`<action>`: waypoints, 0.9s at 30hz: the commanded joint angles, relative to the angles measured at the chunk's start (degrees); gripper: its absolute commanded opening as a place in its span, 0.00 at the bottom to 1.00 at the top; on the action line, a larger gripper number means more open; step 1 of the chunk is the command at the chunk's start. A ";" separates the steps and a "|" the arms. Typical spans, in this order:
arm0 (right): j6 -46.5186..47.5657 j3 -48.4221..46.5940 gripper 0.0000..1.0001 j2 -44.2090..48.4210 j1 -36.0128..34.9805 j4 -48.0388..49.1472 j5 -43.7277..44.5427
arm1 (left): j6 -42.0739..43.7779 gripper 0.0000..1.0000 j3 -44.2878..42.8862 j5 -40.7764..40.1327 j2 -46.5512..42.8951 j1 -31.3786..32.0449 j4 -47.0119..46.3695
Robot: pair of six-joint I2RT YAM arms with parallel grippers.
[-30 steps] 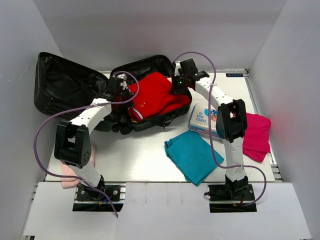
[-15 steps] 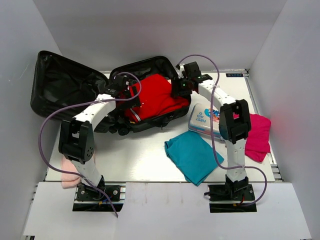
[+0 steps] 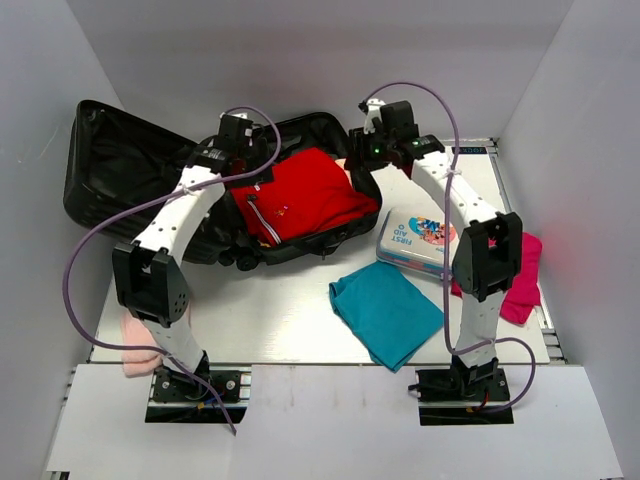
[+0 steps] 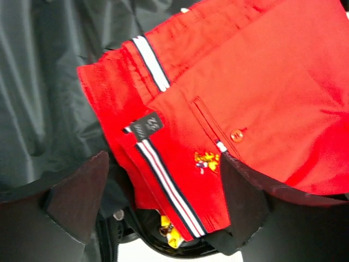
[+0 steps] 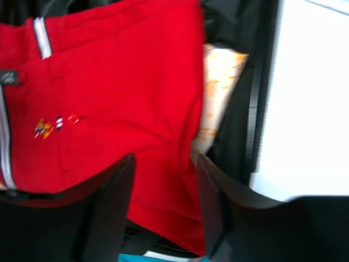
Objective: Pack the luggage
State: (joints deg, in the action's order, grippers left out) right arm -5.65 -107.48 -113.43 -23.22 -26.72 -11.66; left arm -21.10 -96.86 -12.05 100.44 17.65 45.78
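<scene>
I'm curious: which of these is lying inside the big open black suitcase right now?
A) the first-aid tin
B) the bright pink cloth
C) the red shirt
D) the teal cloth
C: the red shirt lies in the open luggage, while the teal cloth, first-aid tin and bright pink cloth sit out on the table.

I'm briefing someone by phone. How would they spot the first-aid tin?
Start at the big open black luggage at the back. Just right of it lies the first-aid tin. It is the only printed box; its neighbours are a teal cloth and a magenta cloth.
</scene>
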 commanded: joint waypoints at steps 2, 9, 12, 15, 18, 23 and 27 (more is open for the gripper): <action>-0.59 0.87 0.53 -0.83 -2.17 -0.44 -3.54 | 1.24 0.84 0.78 2.64 2.65 1.42 1.51; -9.99 12.80 0.35 -1.97 -2.27 5.35 1.37 | -2.45 0.34 8.62 7.13 7.39 1.16 -0.35; -9.73 13.70 0.33 -3.55 -2.70 3.96 4.62 | -2.37 0.31 8.09 8.19 10.03 1.07 0.01; -10.26 12.83 0.33 -5.39 -2.71 2.65 6.55 | -2.71 0.31 7.22 8.27 12.48 0.72 0.10; -9.38 10.98 0.33 -4.62 -3.05 0.62 8.41 | -1.15 0.35 5.72 11.17 13.02 0.46 -0.78; -6.92 7.91 0.54 2.74 -2.97 -1.31 8.32 | 4.47 0.67 -1.31 11.70 9.52 2.12 -0.61; -7.44 9.21 0.80 8.64 -2.70 -1.93 7.97 | 8.69 0.94 -5.18 12.92 5.91 5.01 0.01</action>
State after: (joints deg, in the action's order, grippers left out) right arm -13.65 -96.29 -113.65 -26.48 -27.59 -5.02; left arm -16.95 -98.24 -1.37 112.01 20.16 46.04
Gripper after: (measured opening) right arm 0.776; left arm 0.891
